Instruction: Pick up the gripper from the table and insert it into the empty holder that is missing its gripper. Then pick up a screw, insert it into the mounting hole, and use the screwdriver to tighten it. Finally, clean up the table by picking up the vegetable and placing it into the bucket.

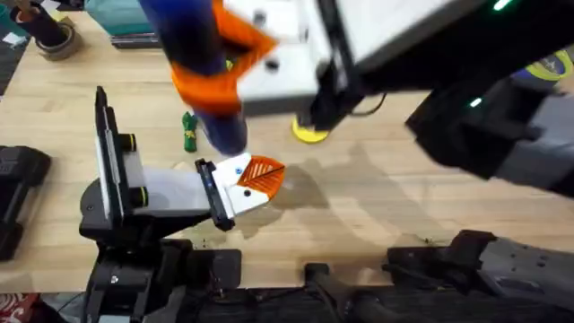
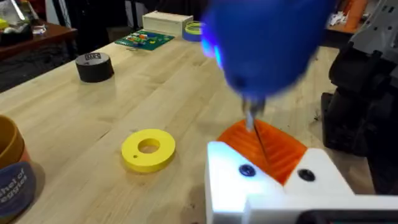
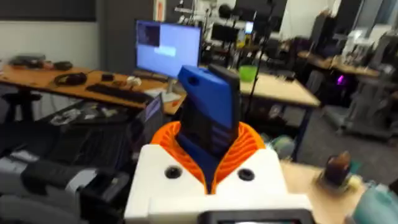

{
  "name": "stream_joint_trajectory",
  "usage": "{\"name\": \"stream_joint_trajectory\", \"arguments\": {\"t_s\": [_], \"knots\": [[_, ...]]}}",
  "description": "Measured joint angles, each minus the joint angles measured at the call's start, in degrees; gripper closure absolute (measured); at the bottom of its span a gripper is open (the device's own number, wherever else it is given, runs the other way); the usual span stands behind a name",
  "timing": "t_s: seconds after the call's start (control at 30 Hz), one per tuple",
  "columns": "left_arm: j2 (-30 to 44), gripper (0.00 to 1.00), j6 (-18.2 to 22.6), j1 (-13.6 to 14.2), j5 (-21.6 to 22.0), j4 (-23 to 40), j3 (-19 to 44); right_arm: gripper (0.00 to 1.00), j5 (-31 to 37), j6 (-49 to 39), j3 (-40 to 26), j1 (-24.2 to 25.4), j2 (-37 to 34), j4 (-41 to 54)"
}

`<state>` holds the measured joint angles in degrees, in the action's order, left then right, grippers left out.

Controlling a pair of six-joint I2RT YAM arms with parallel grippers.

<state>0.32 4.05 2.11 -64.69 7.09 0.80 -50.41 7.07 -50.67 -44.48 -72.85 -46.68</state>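
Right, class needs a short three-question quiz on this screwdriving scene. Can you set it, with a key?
1. True or false: the vegetable lies on the table, outside the bucket.
2. What does the right tool hold? A: a tape roll. B: the blue screwdriver. C: a yellow ring.
3. Fill in: the screwdriver's metal tip points down at a ribbed pad of colour ____.
Key: 1 true; 2 B; 3 orange.
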Motion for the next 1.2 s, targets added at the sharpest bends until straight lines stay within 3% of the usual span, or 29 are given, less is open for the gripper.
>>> {"name": "stream_joint_trajectory", "arguments": {"t_s": [0.13, 0.33, 0.43, 0.53, 0.63, 0.8, 1.07, 1.2], "knots": [[0.0, 0.985, 0.0, 0.0, 0.0, 0.0, 0.0, 0.98, -0.3, 0.0, -5.9, 0.9, 0.8, 2.6], [0.0, 0.985, 0.0, 0.0, 0.0, 0.0, 0.0, 0.98, -0.9, 0.0, -8.4, 1.0, 1.6, 4.7], [0.0, 0.985, 0.0, 0.0, 0.0, 0.0, 0.0, 0.98, -0.9, -1.5, -10.1, 1.0, 1.6, 12.8], [0.0, 0.985, 0.0, 0.0, 0.0, 0.0, 0.0, 0.98, 0.8, -5.8, -13.4, 1.1, 1.6, 26.5], [0.0, 0.985, 0.0, 0.0, 0.0, 0.0, 0.0, 0.98, 5.5, -12.1, -18.3, 1.2, 1.3, 42.5], [0.0, 0.985, 0.0, 0.0, 0.0, 0.0, 0.0, 0.98, 14.5, -22.9, -26.4, 3.9, 1.2, 61.5], [0.0, 0.985, 0.0, 0.0, 0.0, 0.0, 0.0, 0.98, 30.3, -40.6, -28.9, 12.5, 1.2, 77.8], [0.0, 0.985, 0.0, 0.0, 0.0, 0.0, 0.0, 0.98, 34.9, -48.1, -28.9, 18.0, 1.2, 84.0]]}}
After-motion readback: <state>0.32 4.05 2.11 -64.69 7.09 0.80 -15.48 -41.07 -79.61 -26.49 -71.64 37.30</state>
